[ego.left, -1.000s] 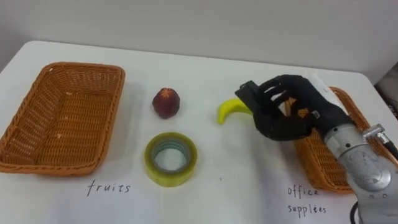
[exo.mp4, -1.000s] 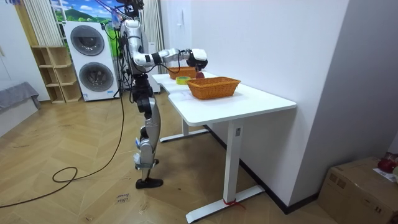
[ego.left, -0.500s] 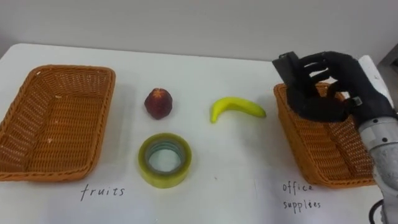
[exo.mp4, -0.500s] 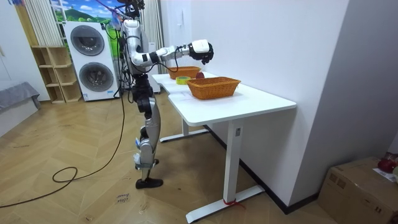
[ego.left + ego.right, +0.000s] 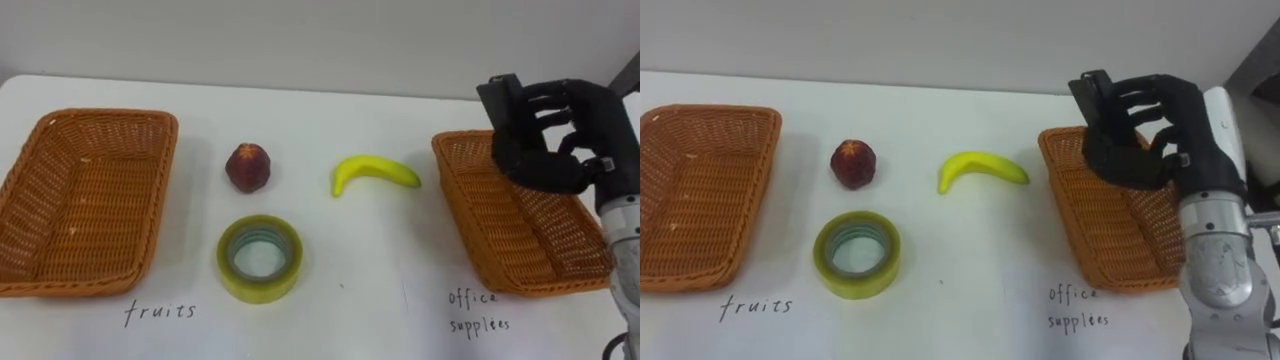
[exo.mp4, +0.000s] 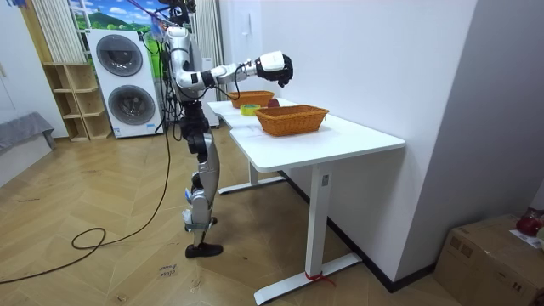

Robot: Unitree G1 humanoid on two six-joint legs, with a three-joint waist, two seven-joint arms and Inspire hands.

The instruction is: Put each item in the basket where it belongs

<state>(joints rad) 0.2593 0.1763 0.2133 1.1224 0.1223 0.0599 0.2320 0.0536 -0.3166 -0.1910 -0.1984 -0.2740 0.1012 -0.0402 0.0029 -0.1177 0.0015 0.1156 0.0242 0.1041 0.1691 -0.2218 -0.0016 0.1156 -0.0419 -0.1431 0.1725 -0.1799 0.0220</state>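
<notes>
over right basket (image 5: 488, 222), right hand (image 5: 582, 142), fingers (image 5: 546, 99) curled round dark block (image 5: 504, 101)

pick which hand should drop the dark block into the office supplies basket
Right. The right hand grips the dark block raised over the far end of the office supplies basket, so it likely only needs to lower and open.

Yellow banana (image 5: 375, 173), dark-red fruit (image 5: 247, 166), yellow-green tape (image 5: 229, 270), woven orange baskets (image 5: 152, 190) (image 5: 470, 205), black block (image 5: 501, 97).
</notes>
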